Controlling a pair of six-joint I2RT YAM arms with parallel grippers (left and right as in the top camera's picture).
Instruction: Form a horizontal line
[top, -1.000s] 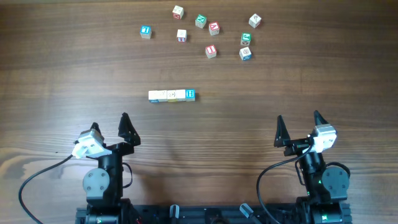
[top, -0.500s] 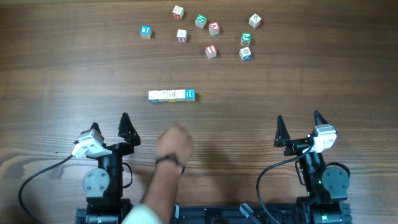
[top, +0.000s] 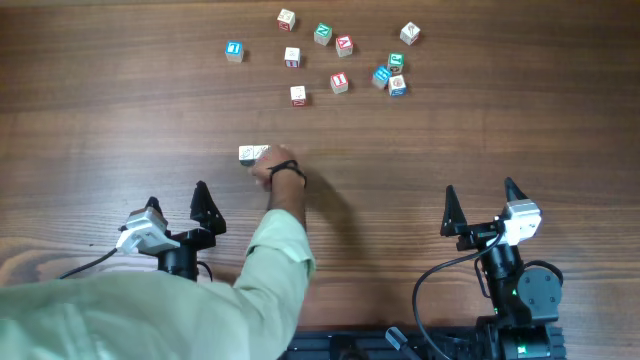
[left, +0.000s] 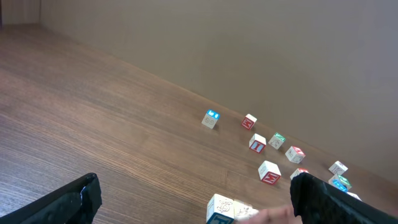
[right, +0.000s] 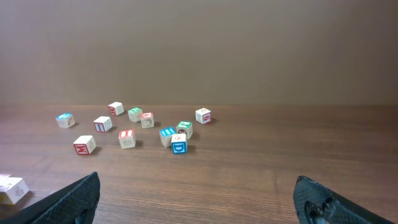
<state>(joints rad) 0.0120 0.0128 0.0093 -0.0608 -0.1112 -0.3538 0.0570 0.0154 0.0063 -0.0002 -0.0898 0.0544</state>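
What is left of the horizontal line (top: 252, 153) is two pale cubes side by side at mid-table. A person's hand (top: 272, 168) covers its right end. The cubes also show in the left wrist view (left: 219, 208) and at the left edge of the right wrist view (right: 11, 188). Several loose letter cubes (top: 339, 82) lie scattered at the back. My left gripper (top: 178, 205) is open and empty near the front left, short of the line. My right gripper (top: 480, 205) is open and empty at the front right.
The person's arm in a pale green sleeve (top: 270, 270) reaches in from the front, beside and partly over my left arm. A red-lettered cube (top: 298, 95) and a blue cube (top: 381, 76) lie at the near edge of the scattered group.
A person's arm has come in from the front and reached the line. The line has gone from five cubes to two visible. Two more cubes now lie among the loose ones. Both grippers are unmoved.
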